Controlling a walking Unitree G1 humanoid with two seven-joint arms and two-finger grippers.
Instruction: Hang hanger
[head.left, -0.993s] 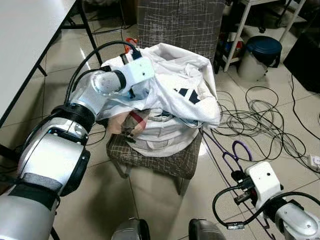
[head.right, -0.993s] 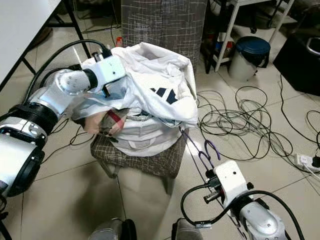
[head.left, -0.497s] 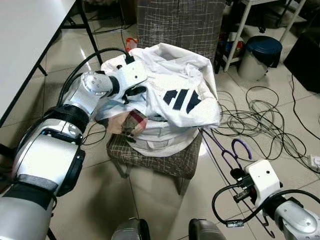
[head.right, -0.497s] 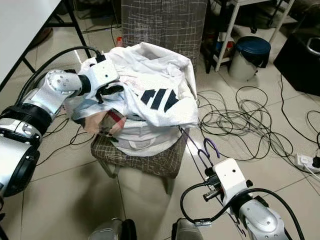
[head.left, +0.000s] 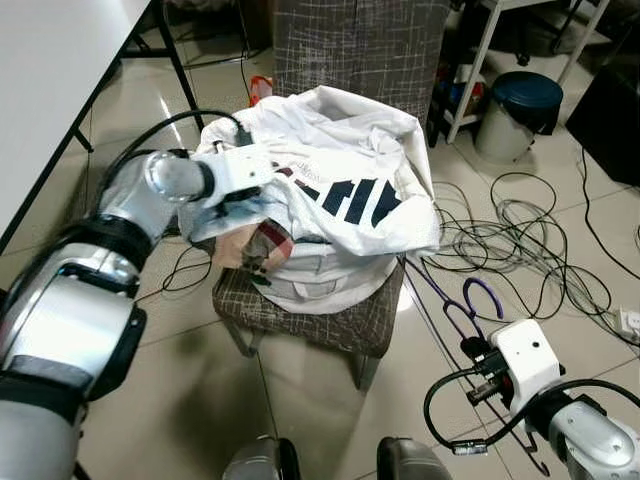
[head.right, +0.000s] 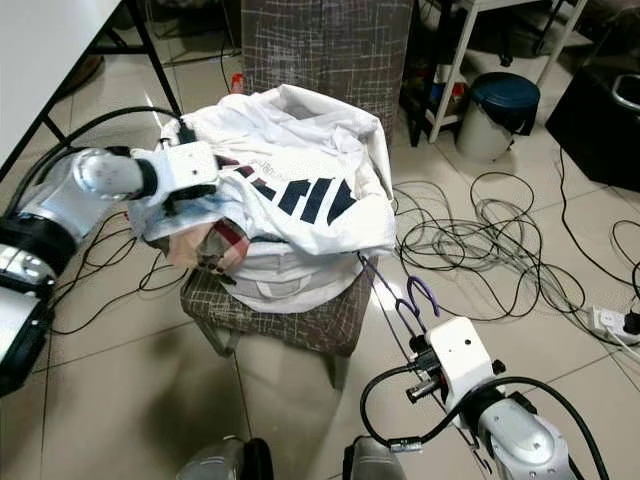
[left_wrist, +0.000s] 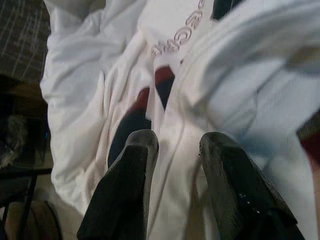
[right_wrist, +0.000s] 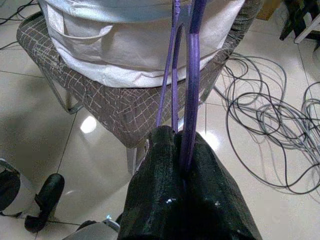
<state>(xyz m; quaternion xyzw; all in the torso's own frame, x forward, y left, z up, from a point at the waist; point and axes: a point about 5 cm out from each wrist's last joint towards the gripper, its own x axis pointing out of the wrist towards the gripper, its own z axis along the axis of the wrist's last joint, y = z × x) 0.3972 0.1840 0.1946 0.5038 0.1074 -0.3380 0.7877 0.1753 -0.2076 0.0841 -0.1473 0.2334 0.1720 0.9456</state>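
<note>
With the right gripper (right_wrist: 182, 165) clenched on the purple hanger (head.left: 450, 300) beside the chair's (head.left: 330, 325) front right corner, the parted left gripper (left_wrist: 175, 150) should lift the white shirt (head.left: 350, 190) clear of the pile.

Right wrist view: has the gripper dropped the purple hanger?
No, the right gripper has its black fingers closed on the purple hanger, whose wires run up from between them toward the chair.

White clothes (head.left: 340, 200) heap on a chair (head.left: 310, 320); cables (head.left: 520, 250) sprawl beside.
</note>
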